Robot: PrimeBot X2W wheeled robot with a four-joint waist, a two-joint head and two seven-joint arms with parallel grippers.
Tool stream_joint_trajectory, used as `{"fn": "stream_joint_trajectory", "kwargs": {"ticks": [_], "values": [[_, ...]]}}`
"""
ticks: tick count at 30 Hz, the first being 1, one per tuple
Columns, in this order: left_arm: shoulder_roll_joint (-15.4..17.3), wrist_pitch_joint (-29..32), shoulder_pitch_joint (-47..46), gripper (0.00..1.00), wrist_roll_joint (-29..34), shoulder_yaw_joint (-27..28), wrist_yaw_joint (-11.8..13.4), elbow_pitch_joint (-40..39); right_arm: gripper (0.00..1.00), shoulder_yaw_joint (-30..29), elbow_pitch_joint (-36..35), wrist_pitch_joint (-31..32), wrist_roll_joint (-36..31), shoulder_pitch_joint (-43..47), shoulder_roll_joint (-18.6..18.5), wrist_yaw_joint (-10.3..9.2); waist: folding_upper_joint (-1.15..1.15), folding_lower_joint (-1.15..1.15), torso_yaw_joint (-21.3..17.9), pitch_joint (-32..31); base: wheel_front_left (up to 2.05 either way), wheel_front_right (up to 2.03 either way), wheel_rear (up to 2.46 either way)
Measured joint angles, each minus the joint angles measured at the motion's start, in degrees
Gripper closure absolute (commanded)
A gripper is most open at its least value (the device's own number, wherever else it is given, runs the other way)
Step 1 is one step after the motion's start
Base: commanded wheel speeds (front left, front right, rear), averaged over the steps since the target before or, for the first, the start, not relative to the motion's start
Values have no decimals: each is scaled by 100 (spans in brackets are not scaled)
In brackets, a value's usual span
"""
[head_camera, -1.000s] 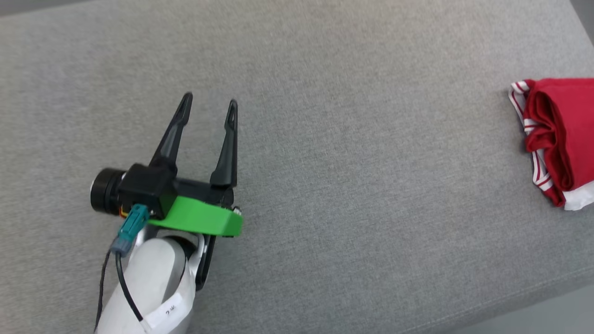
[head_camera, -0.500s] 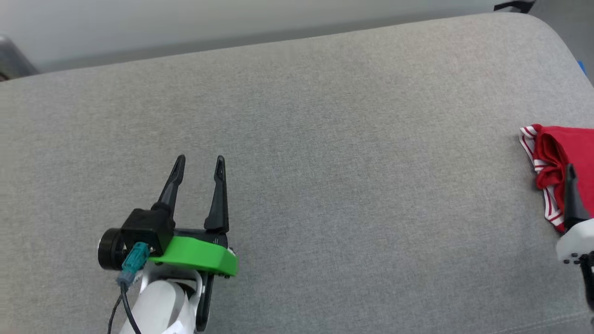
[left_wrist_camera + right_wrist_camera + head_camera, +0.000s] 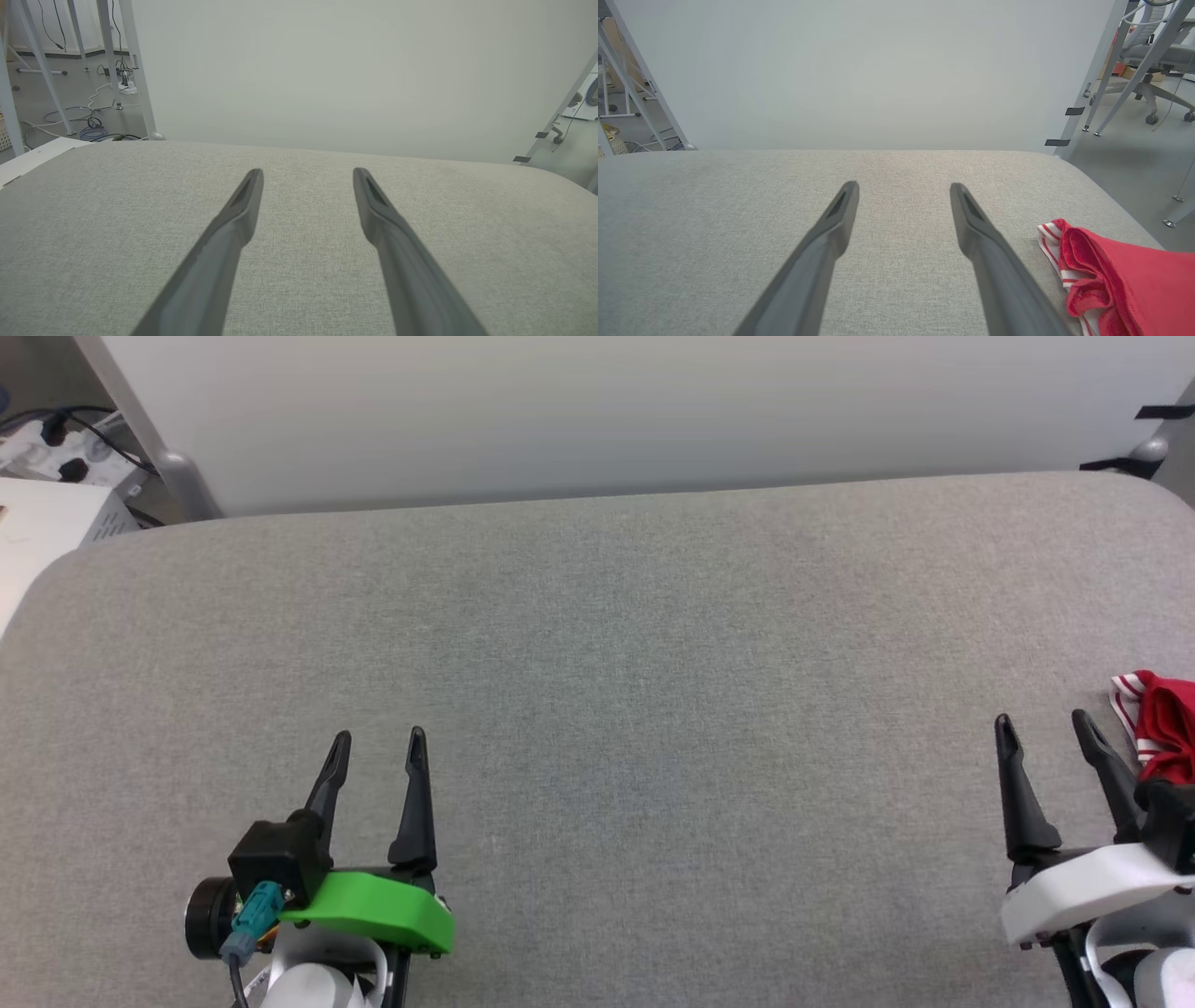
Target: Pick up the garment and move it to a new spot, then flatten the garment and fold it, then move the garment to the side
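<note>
Grey cushion (image 3: 653,663); left pincer (image 3: 378,739), right pincer (image 3: 1041,721) point forward, parted, empty; garment (image 3: 1167,728) rightmost.

The surface (image 3: 597,663) is covered in grey woven cloth, matt and finely grained. On the right, the garment (image 3: 1134,284) is soft red knit cloth, slightly fuzzy, with ribbed striped trim. The left claw (image 3: 378,739) and the right claw (image 3: 1041,721) have fingers of dark matt plastic. The green mount (image 3: 373,915) and the white mount (image 3: 1074,891) are smooth plastic with a faint sheen. The far panel (image 3: 597,411) looks smooth and matt
</note>
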Motion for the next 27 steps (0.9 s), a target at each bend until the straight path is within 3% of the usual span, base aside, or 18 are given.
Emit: {"fn": "stream_joint_trajectory", "kwargs": {"ticks": [11,27], "values": [[-18,-1,508,0,73,225,-135,82,0,336,-903,452,60,880,248,0,0,0,184,-452,0,0,0],[-133,-1,608,0,305,152,-249,315,0,353,-1159,714,-5,1043,255,0,0,0,310,-545,0,0,0]]}}
